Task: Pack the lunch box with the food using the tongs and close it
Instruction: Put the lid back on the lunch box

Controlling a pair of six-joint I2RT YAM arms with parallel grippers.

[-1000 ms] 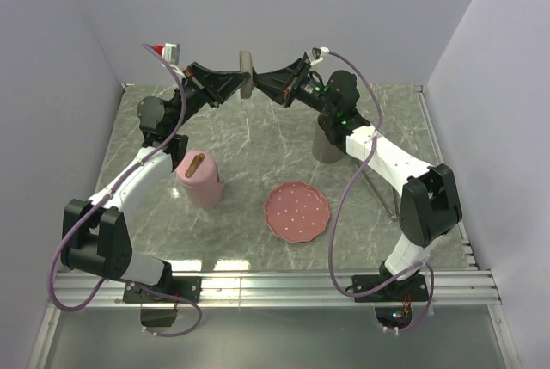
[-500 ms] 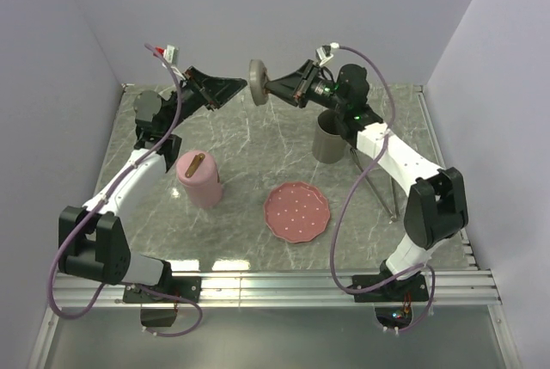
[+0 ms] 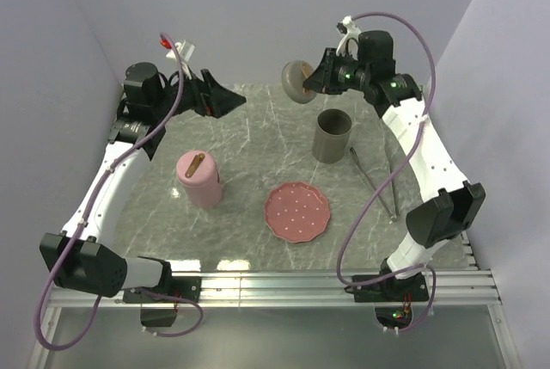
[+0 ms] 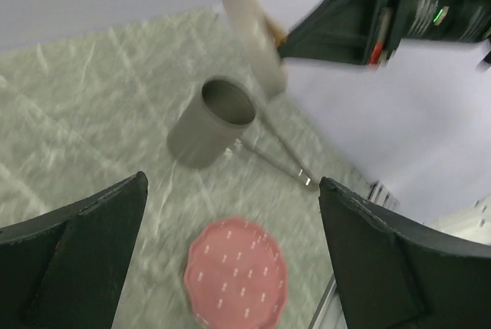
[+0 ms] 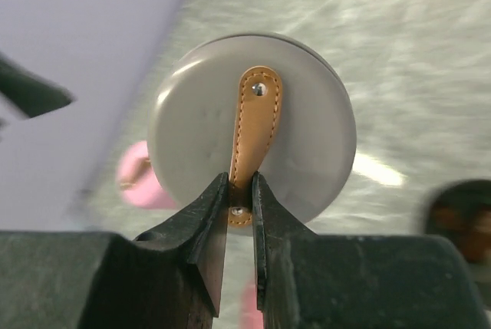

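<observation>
Up in the air at the back of the table (image 3: 258,145), the right claw (image 3: 313,85) is holding a grey lid (image 3: 296,81). Its two fingers are pressed close together and are pinching the lid's tan strap (image 5: 255,129) near the bottom end. The wrist camera is showing this well: the right claw (image 5: 239,191) is gripping only the strap, and the round grey lid (image 5: 307,137) is hanging in front of it. The lid is standing on its edge, with its flat face turned sideways. It is hanging above the table, near the open grey cup (image 3: 333,137) but not touching it.

The left claw (image 3: 234,101) is spread wide open and is holding nothing. It is hanging in the air over the back left of the table, well apart from the lid. From its own camera, the left claw (image 4: 232,183) is looking down at the grey cup (image 4: 207,122), the pink plate (image 4: 236,274) and the tongs (image 4: 280,156).

The tongs (image 3: 371,181) are lying flat on the table, just to the right of the grey cup. Nothing is touching them. Their long side is running slantwise, with the joined end near the right front and one thin arm pointing back toward the cup.

The pink plate (image 3: 297,212) is sitting in the middle, and a pink tub (image 3: 200,180) is standing on the left.
</observation>
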